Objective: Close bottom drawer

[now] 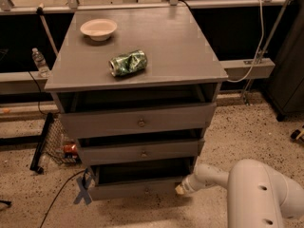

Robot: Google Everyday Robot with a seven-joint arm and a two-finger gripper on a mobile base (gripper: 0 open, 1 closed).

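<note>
The grey cabinet point(137, 68) has three drawers, all pulled out a little. The bottom drawer point(135, 188) is lowest, a low wide front with a small knob point(146, 190), standing out from the cabinet with a dark gap above it. The middle drawer point(140, 152) and the top drawer point(137, 121) sit above it. My gripper point(180, 189) is at the end of the white arm point(256, 194), low at the right, right up against the right end of the bottom drawer's front.
A white bowl point(98, 29) and a crushed green can point(128, 63) lie on the cabinet top. A plastic bottle point(39, 62) stands at the left. A wire basket point(59, 144) and a black cable point(57, 198) lie on the floor at left. A dark cabinet point(289, 56) stands at right.
</note>
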